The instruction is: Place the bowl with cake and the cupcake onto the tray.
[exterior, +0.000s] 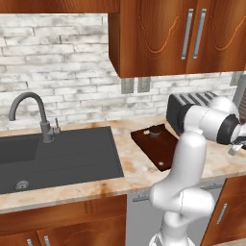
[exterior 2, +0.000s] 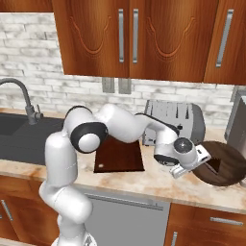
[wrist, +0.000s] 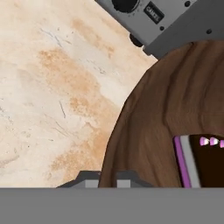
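At about four o'clock in the right base view, the gripper (exterior 2: 204, 165) reaches to the near left edge of the bowl with cake (exterior 2: 226, 161), which sits tilted with its rim raised toward the camera, on the desk (exterior 2: 158, 185) just right of the grey toaster (exterior 2: 175, 120). The jaws are drawn nearly together on the bowl's rim: in the hand view the brown rim (wrist: 144, 131) rises straight up between the two grey finger tips (wrist: 89, 178), and the purplish cake piece (wrist: 192, 159) lies inside the bowl at four o'clock of that picture. So the jaws hold the bowl by its edge; whether its underside touches the desk I cannot tell.

Left of the toaster, the tray (exterior 2: 120, 156) lies flat on the desk, partly hidden by the arm. In the left base view its near corner with the small pale hole (exterior: 161, 164) points toward five o'clock, and the cupcake (exterior: 155, 130) stands at the tray's far end, at about twelve o'clock of the board. Tray and bowl are well apart, with the toaster between them at the back.

The dark sink basin (exterior: 57, 156) with its curved tap (exterior: 33, 113) lies to the tray's nine o'clock.
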